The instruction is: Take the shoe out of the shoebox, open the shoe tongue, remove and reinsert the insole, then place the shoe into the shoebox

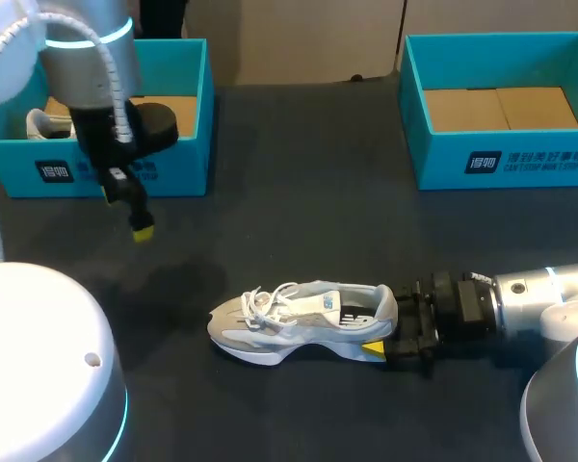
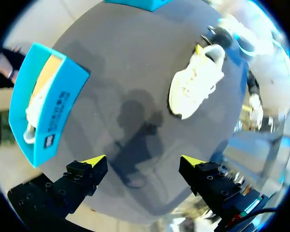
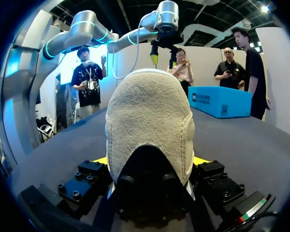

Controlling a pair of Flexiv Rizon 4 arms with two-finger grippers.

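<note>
White shoe (image 1: 299,322) sits lower centre, heel clamped in our right end effector (image 1: 387,329); we should pin it steady while the left end effector (image 1: 138,223), fingers (image 2: 94,161) apart upper left, lifts the tongue (image 1: 324,304).

A robot lab or demonstration station: a left arm (image 1: 87,58) and a right arm (image 1: 535,298) with glowing blue rings flank a dark tabletop (image 1: 308,192) carrying an open teal shoebox (image 1: 178,168), a second shoebox (image 1: 443,168) and a sneaker (image 1: 289,318).
</note>
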